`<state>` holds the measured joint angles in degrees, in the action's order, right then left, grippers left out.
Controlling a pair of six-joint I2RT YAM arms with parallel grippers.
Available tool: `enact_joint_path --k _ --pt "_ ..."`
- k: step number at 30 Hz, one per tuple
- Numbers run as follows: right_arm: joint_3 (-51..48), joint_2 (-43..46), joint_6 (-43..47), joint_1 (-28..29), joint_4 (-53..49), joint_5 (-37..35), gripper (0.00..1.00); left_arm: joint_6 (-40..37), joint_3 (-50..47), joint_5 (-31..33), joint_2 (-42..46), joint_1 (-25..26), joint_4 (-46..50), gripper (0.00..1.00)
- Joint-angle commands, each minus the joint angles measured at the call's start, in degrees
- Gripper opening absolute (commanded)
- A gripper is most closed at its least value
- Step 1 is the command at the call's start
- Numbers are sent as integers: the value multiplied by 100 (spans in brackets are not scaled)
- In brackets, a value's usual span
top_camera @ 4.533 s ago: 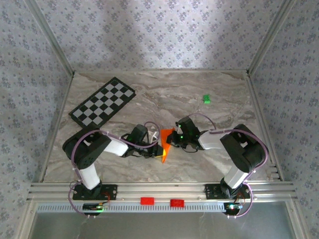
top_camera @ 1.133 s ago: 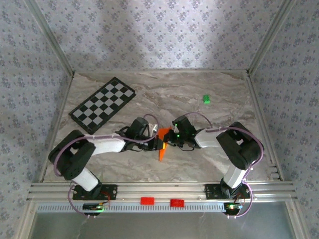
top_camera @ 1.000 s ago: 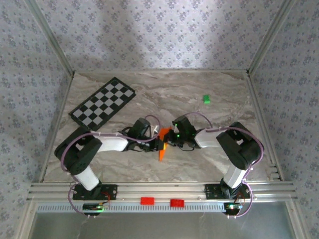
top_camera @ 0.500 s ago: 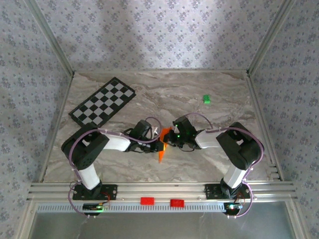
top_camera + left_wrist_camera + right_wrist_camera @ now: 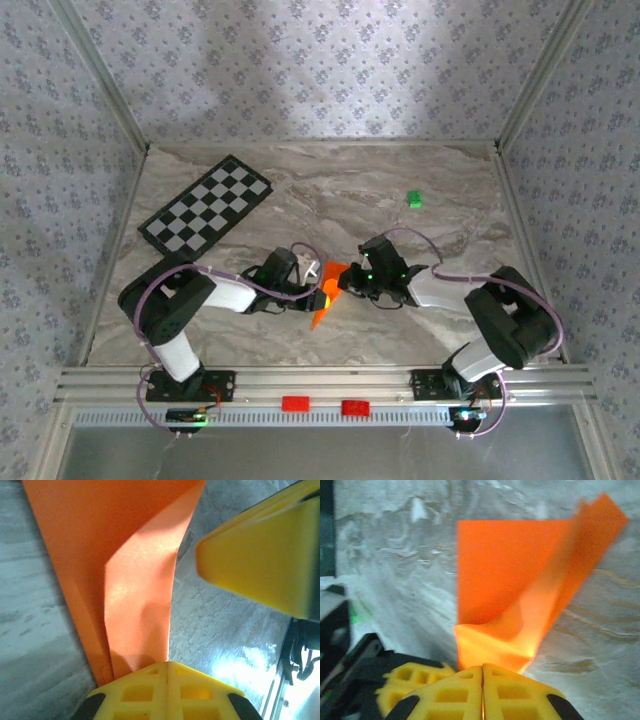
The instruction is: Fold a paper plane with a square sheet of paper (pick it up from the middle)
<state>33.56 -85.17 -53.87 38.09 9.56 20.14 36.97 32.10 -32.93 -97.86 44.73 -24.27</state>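
Note:
The orange square sheet of paper (image 5: 320,310) is folded over into a narrow pointed strip near the middle of the marble table, its tip pointing toward the near edge. My left gripper (image 5: 314,292) comes at it from the left and is shut on one edge. In the left wrist view the folded paper (image 5: 135,580) rises from the closed jaws of that gripper (image 5: 167,664). My right gripper (image 5: 349,282) is just to the right of it, shut on nothing. In the right wrist view the creased paper (image 5: 505,575) lies beyond the gripper's empty tip (image 5: 482,667).
A black-and-white checkered board (image 5: 207,205) lies at the back left. A small green block (image 5: 413,199) sits at the back right. Metal frame rails (image 5: 320,380) run along the table's near edge. The two grippers almost touch over the paper.
The right arm's elbow has swung out to the right and nearer the front edge, drawing its gripper slightly right. The paper's pointed end has shifted a little left and down. Both jaws stay shut.

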Motion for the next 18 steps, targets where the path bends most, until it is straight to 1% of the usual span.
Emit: enact_joint_path --k 1,5,8,11,14,18 --pt "-52 167 281 116 -132 -80 9 -295 -395 53 -294 74 1930 0" --pt "70 -120 285 246 98 21 8 -320 -354 58 -320 73 1956 0" --pt "242 -434 299 303 54 4 7 -296 -340 60 -321 73 1970 0" --pt "196 -598 283 211 212 -4 7 -319 -318 86 -332 64 2023 0" --pt "162 -739 304 33 283 153 7 -361 -309 111 -361 59 2075 0" --pt "146 -599 354 -55 262 231 7 -377 -296 137 -409 45 2116 0"
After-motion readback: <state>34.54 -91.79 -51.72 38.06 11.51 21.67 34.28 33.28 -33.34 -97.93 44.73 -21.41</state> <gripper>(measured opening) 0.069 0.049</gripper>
